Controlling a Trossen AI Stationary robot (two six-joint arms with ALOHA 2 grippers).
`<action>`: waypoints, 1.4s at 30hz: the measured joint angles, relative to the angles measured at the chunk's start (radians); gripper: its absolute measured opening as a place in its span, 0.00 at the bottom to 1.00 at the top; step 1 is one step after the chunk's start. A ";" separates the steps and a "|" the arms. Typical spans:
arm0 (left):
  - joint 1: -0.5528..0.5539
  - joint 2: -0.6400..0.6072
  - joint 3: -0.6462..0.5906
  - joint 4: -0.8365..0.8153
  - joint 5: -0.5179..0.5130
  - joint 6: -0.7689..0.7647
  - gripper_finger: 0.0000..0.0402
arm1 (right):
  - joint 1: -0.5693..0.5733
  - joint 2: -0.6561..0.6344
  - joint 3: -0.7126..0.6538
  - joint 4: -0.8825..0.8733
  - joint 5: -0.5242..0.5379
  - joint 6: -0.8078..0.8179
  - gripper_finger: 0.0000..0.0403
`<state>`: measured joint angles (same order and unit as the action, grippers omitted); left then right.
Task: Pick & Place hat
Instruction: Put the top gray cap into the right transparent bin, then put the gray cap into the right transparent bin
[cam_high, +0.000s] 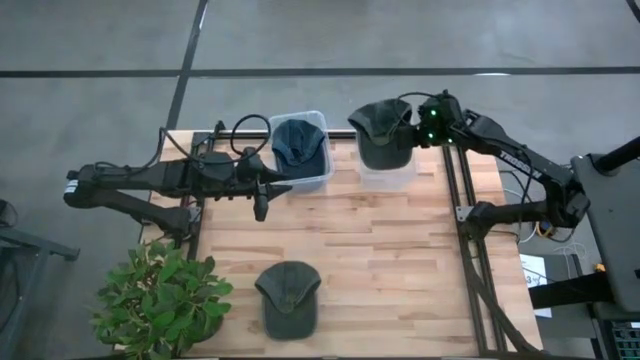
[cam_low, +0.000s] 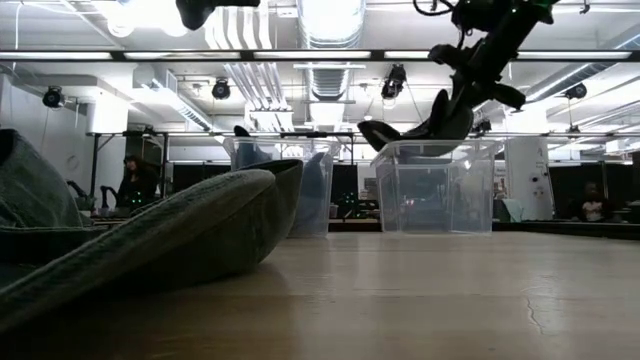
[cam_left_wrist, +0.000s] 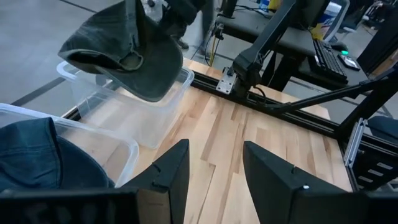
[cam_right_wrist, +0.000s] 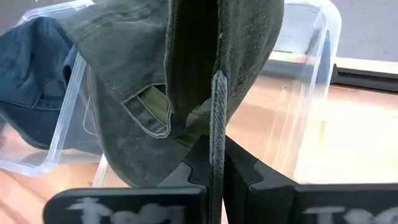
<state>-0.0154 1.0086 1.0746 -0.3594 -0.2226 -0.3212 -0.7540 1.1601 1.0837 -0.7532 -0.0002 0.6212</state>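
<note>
wooden planks make up the tabletop, the largest thing in view, with a dark rail along its right edge and bare boards across its middle. two dark arms reach over its far part: the left arm lies level from the left side, its left gripper hanging over the boards just in front of the left bin, jaws spread with nothing between them; the right arm comes in from the right, its right gripper raised above the right bin, jaws pressed together on a fold of the olive-green hat. two clear plastic bins stand side by side against the far edge, apart by a narrow gap: the left bin and the right bin. three hats in all: the olive-green hat hangs from the right gripper over the right bin's opening, its lower part overlapping the rim in the low view; a dark blue hat sits inside the left bin; a grey-green hat lies flat near the front edge, well apart from both bins and both arms. one leafy green plant stands at the front left corner, beside the grey-green hat. open boards stretch between the bins and the front hat.
</note>
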 joint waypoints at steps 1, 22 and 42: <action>0.000 -0.002 0.000 0.002 0.000 0.000 0.35 | 0.000 0.009 0.006 -0.006 0.000 0.000 0.03; -0.001 -0.004 0.000 0.000 0.000 0.010 0.35 | 0.001 0.094 0.041 -0.081 0.029 -0.045 0.08; 0.000 -0.004 0.000 0.000 0.000 0.010 0.35 | 0.001 0.069 0.094 -0.270 0.006 -0.074 0.27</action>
<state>-0.0152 1.0050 1.0747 -0.3595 -0.2229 -0.3114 -0.7528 1.2293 1.1772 -1.0234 0.0063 0.5476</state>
